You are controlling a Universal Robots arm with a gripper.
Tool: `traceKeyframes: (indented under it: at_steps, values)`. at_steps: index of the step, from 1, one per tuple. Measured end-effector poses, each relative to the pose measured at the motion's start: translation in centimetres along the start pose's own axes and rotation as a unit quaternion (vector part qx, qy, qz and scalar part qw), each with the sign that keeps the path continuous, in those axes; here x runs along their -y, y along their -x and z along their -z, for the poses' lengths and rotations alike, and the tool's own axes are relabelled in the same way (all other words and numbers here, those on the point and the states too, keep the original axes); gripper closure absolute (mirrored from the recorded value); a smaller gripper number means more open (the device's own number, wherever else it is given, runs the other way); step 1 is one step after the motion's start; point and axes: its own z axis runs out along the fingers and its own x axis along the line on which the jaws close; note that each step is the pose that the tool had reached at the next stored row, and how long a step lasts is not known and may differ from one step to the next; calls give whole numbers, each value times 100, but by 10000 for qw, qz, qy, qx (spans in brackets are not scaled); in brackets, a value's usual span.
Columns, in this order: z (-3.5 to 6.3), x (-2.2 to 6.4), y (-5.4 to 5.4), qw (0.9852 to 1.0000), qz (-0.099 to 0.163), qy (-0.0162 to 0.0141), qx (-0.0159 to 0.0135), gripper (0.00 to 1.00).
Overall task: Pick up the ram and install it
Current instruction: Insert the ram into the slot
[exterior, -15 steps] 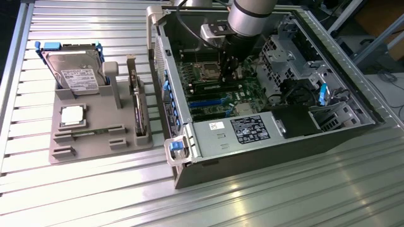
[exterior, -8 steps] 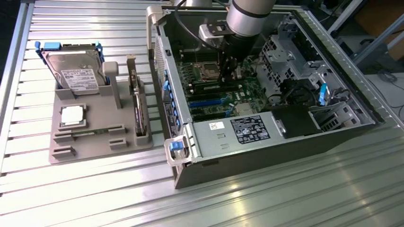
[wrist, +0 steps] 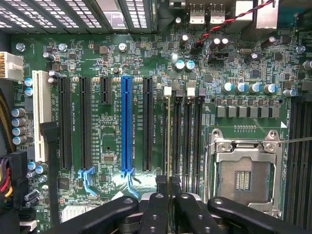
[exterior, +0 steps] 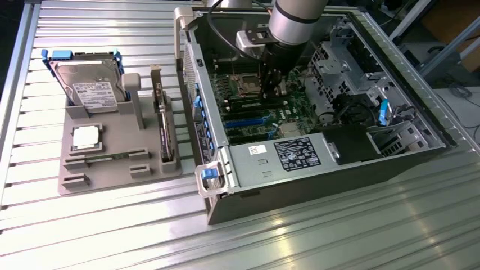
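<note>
Black gripper [wrist: 168,202] clamping thin green ram [wrist: 168,141] edge-on, over motherboard [wrist: 117,97] slots

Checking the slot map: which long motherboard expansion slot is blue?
The blue slot, fourth long slot over from the white one; its neighbours on both sides are black.

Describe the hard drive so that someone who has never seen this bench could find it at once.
Start from the open computer case; on the exterior view's left of it lies a grey tray of parts. The hard drive is propped up at the tray's end farthest from the camera. It is the large silver box with a white label in a blue frame, unlike the small square processor and the thin expansion card.
</note>
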Motion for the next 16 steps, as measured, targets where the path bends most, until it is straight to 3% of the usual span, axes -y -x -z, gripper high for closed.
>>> traceKeyframes:
  at_steps: [3, 4, 5, 9, 11, 13, 14, 16]
  values:
    - [-1, 0, 0, 10000, 0, 0, 1, 87]
    - [-1, 0, 0, 10000, 0, 0, 1, 80]
    - [-1, 0, 0, 10000, 0, -1, 0, 80]
    - [108, 0, 22, 10000, -1, -2, -46, 80]
    - [136, 1, 42, 10000, 0, -2, -51, 80]
    - [143, 1, 70, 10000, 0, -2, -52, 82]
    - [146, 1, 105, 10000, 0, -2, -52, 89]
    - [147, 4, 112, 10000, 0, -2, -52, 89]
